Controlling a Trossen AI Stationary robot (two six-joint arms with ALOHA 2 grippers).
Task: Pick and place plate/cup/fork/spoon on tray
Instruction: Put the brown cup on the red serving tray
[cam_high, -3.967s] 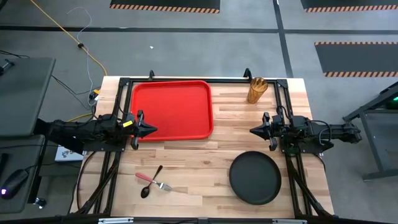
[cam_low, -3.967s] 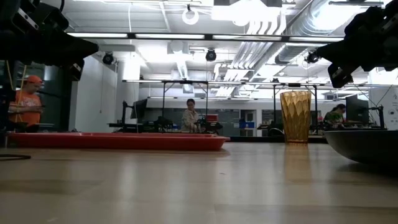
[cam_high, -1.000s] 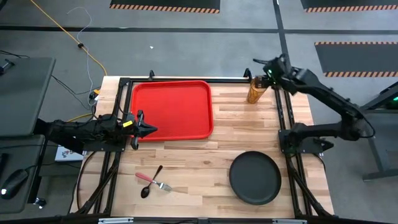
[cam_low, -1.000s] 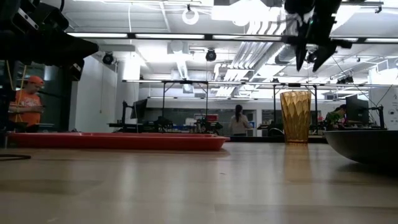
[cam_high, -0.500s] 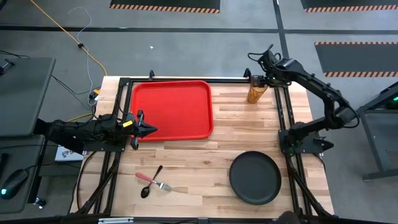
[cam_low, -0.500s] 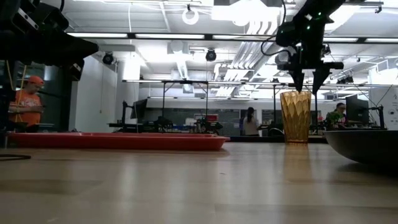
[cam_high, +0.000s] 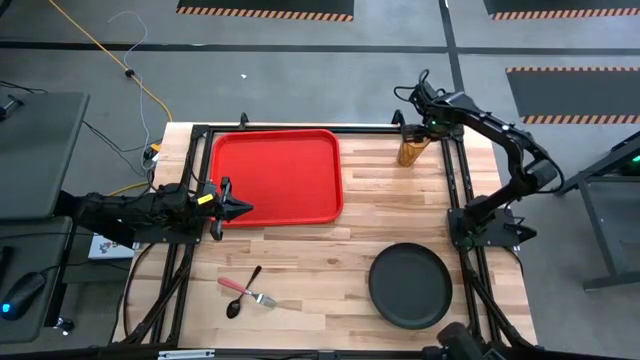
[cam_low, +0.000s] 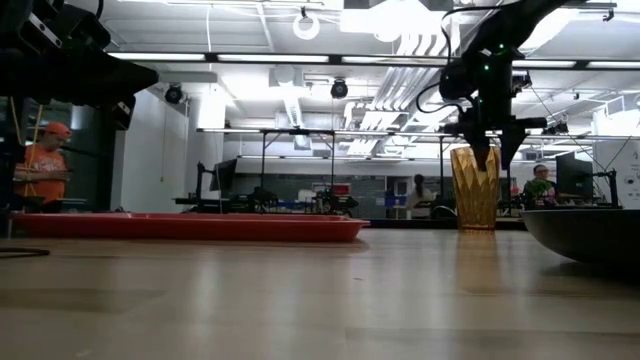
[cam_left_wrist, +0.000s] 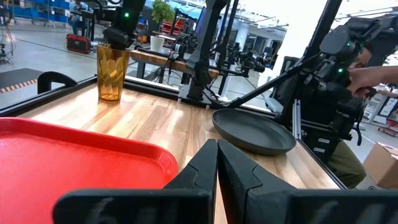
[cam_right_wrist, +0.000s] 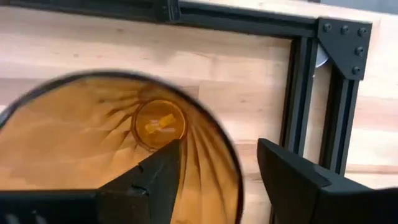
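The amber cup (cam_high: 411, 150) stands upright on its base at the table's far right. My right gripper (cam_right_wrist: 219, 149) hangs over it, open and pointing down. One finger (cam_right_wrist: 163, 171) is inside the cup's mouth and the other (cam_right_wrist: 292, 180) is outside the wall, with the rim (cam_right_wrist: 232, 163) between them and a gap on both sides. The low view shows the fingertips just below the rim (cam_low: 476, 150). The red tray (cam_high: 275, 175) lies far left. My left gripper (cam_high: 243, 209) waits shut at the tray's near edge. The dark plate (cam_high: 410, 287) lies near right, and the fork (cam_high: 262, 298) and spoon (cam_high: 243, 291) near left.
Black frame rails (cam_high: 455, 170) run along the table's edges, one close beside the cup (cam_right_wrist: 308, 93). Bare wood lies between tray and plate. A person's hand (cam_left_wrist: 373, 74) shows beyond the table's right side, and people stand in the room behind (cam_low: 42, 165).
My right gripper has swung well toward the table's far edge over the cup and come down, until its fingertips dip below the rim, one inside and one outside. The cup has stayed where it was.
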